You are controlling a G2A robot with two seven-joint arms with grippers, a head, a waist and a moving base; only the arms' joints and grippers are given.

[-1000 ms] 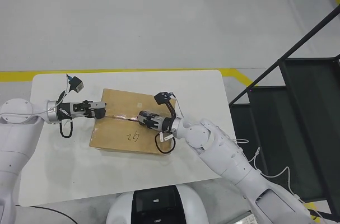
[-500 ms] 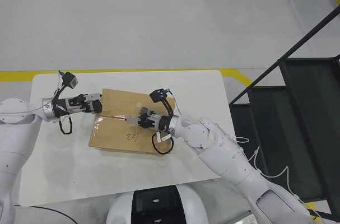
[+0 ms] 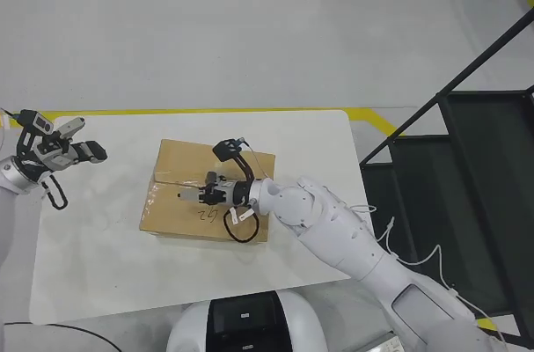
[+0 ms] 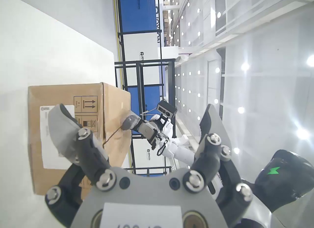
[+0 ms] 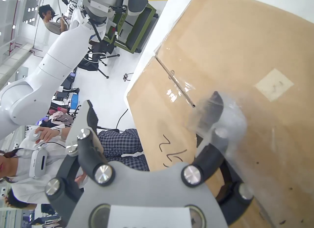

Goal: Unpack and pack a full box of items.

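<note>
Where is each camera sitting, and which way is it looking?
Top view: above the arms, looking down at the table and cardboard box; both arms show.
Left wrist view: behind the open left end effector, away from the box, facing its labelled side.
Right wrist view: behind the open right end effector, close over the box top's taped seam.
Shared: all see the box; the left wrist view also catches the right end effector.

top camera looks down on table [image 3: 117, 255], wrist cameras share box [image 4: 112, 106]
</note>
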